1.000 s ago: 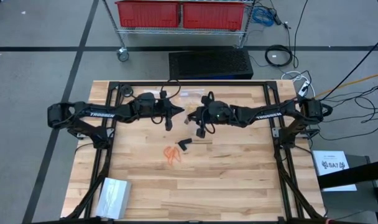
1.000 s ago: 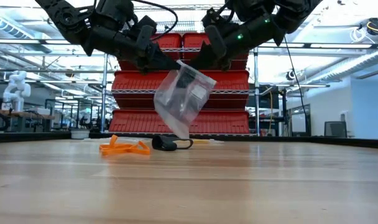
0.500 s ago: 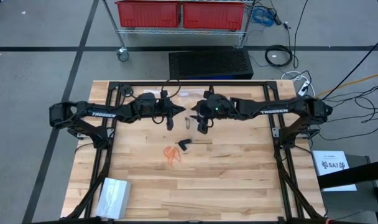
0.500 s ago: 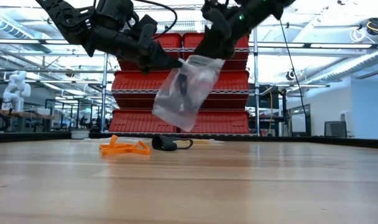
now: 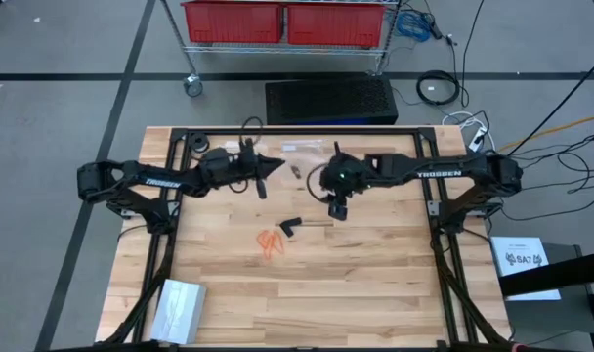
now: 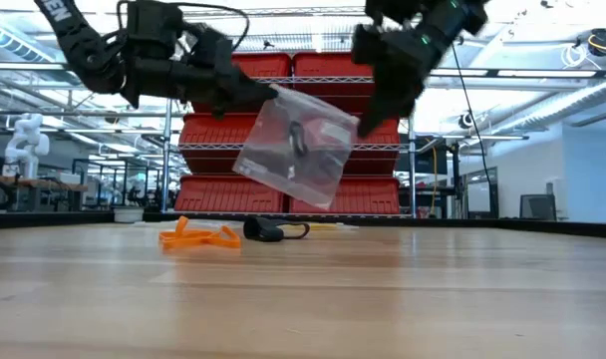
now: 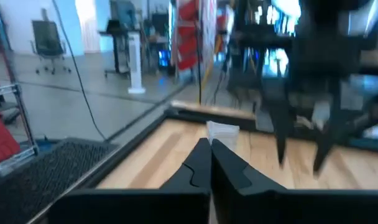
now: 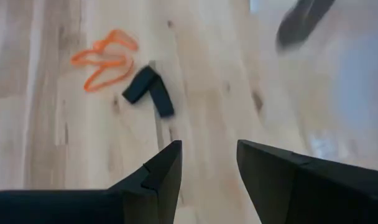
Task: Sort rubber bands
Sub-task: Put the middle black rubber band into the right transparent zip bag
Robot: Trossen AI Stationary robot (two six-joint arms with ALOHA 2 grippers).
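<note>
A clear plastic bag (image 6: 298, 150) with black rubber bands (image 6: 298, 138) inside hangs high over the table's middle, with my left gripper (image 6: 266, 97) shut on it. My right gripper (image 6: 373, 118) stands open just right of the bag's edge, pointing down, with nothing between its fingers (image 8: 207, 155). Orange rubber bands (image 5: 270, 242) and a black cluster (image 5: 291, 225) lie flat on the wooden table (image 5: 375, 284) below. In the right wrist view the orange bands (image 8: 105, 59) and the black ones (image 8: 150, 92) show ahead of the fingers. My left gripper pinches the bag's upper corner (image 6: 275, 99) between its two shut fingers, which reach in level from the table's left. The bag is lifted clear of the table and slants out and down from that corner toward the right. The left wrist view shows the pinched corner (image 7: 222, 130) just past the fingertips.
A stack of clear bags (image 5: 177, 308) lies at the near left corner, and another clear bag (image 5: 302, 147) at the far edge. Red bins on a wire rack (image 6: 283, 130) stand beyond the table. The near half of the table is bare wood.
My right gripper has opened and let go of the bag, then moved toward the table's right edge and tipped downward. My left gripper has levelled out, still shut on the bag. The bag, earlier hanging steeply between both grippers, now slants out from the left gripper alone.
</note>
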